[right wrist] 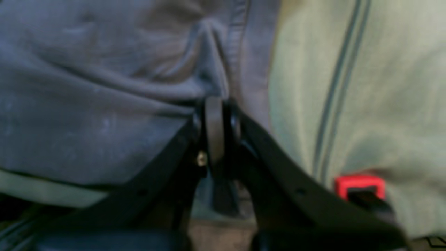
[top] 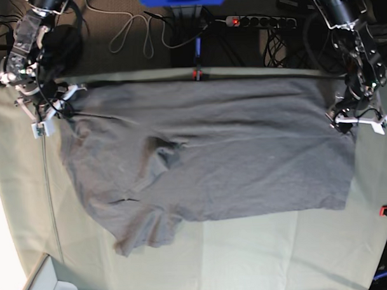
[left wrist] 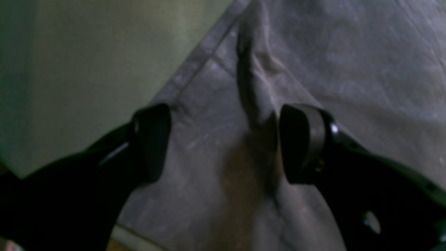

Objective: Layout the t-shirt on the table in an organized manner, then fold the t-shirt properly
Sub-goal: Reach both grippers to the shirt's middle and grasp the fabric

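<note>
I see the dark grey, wrinkled cotton t-shirt (top: 206,151) spread wide across the desk (top: 261,257) with its pale grey-green cloth cover, one sleeve bunched toward the near-left of the base view. My right gripper (right wrist: 219,129) has its jaws pressed together on a pinch of the shirt's hemmed edge, just beside a red clamp (right wrist: 359,186) at the cloth's border. My left gripper (left wrist: 223,143) sits with jaws apart, straddling a raised ridge of fabric near the opposite corner, not gripping yet. I judge the shirt light, limp and non-slippery; it drapes and creases, so a thin pinch at a hem or seam holds best. I'd take hold at the corners, both layers together, and keep tension between arms or the middle will sag and wrinkle.
</note>
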Controlling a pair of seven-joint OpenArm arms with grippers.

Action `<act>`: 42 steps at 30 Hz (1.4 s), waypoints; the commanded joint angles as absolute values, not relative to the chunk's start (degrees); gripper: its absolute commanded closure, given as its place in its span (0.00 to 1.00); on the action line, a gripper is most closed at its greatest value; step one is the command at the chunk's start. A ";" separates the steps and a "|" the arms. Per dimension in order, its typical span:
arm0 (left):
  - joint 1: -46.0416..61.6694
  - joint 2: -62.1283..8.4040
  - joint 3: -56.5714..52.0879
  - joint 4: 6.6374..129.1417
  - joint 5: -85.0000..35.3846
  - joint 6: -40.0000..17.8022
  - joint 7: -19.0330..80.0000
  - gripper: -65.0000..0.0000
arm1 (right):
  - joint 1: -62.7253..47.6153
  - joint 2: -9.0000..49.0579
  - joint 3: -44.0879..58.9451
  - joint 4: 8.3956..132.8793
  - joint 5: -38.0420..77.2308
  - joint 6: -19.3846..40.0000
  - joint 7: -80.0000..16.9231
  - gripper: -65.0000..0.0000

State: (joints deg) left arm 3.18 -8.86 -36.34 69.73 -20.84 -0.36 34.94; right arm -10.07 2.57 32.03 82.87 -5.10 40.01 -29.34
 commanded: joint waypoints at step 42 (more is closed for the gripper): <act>-36.97 -12.88 -32.92 19.47 7.08 -0.13 3.47 0.26 | 24.57 6.90 26.86 53.58 -4.79 40.00 -19.12 0.46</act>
State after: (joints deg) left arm -34.87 -11.94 -33.08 18.76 7.07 -0.19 5.08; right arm 22.94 6.35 26.92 52.84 -5.50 39.97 -20.14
